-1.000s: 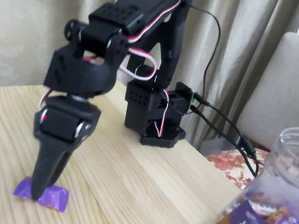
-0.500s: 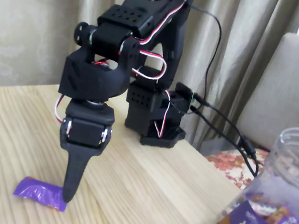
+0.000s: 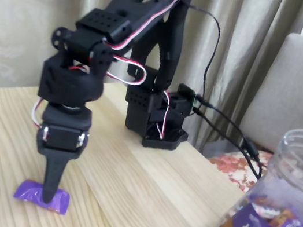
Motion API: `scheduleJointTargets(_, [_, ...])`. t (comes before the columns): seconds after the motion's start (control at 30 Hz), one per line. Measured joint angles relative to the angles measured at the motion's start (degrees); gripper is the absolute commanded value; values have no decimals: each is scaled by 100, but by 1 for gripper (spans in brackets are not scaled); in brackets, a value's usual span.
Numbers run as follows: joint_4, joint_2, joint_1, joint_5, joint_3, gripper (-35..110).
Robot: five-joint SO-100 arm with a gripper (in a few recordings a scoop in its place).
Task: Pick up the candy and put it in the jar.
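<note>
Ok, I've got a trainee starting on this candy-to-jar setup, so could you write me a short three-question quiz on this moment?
1. True or false: the candy is already inside the jar.
2. Where do the tips of the gripper sit? A) over the jar's mouth B) down at the candy on the table C) high above the table
3. In the fixed view, on which side of the candy does the jar stand?

Key:
1. False; it lies on the table.
2. B
3. The right, at the picture's lower right corner.
</note>
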Motion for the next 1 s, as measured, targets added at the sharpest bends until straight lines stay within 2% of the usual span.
scheduleJointTargets(0.4, [-9, -738, 105, 308, -677, 35])
scheduleJointTargets(1.0, [149, -246, -114, 686, -9, 33])
